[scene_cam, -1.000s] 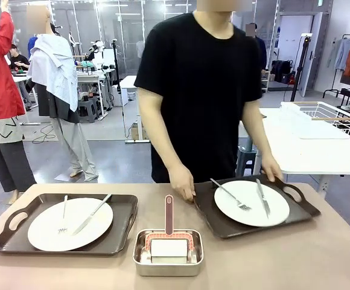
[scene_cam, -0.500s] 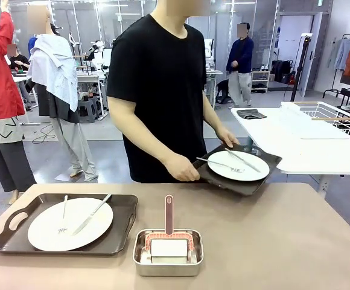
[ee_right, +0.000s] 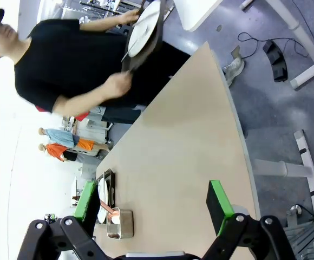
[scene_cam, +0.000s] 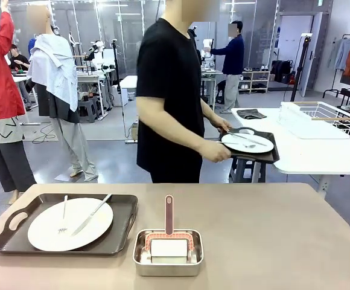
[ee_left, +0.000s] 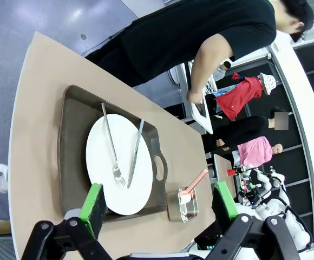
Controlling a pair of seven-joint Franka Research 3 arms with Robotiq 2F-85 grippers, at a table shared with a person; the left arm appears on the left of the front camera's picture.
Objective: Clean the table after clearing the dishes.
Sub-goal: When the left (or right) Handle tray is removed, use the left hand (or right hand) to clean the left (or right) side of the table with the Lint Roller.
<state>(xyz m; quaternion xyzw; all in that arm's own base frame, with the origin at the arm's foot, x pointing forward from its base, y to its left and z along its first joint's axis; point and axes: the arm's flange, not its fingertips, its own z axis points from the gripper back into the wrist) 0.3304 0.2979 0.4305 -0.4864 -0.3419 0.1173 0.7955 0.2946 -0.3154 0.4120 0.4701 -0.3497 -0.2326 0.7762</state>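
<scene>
Seen from the front, one dark brown tray (scene_cam: pixel 6 232) lies at about 8 o'clock on the tan surface (scene_cam: pixel 271 241), near the left edge. It carries a white plate (scene_cam: pixel 45 237), and a fork (scene_cam: pixel 64 215) and a knife (scene_cam: pixel 92 214) lie on the plate side by side. At 6 o'clock, just beside this tray, stands a small steel pan (scene_cam: pixel 168 267). A tool with a pink handle (scene_cam: pixel 169 212) rests in it, the handle pointing to 12 o'clock. A person in a black shirt (scene_cam: pixel 169 90) stands behind the far edge at 12 o'clock, turned toward 3 o'clock. The person's hands (scene_cam: pixel 216 150) hold the second tray (scene_cam: pixel 260 157) in the air, off the tan surface, at about 2 o'clock, near the corner of a white side surface (scene_cam: pixel 314 154). The second plate (scene_cam: pixel 247 143) lies on it with cutlery. The left claw (ee_left: pixel 158 205) is wide, its green pads (ee_left: pixel 93 206) far apart with nothing between them, and the first tray lies ahead of it. The right claw (ee_right: pixel 152 203) is wide too and holds nothing; it hangs over a bare part of the tan surface.
</scene>
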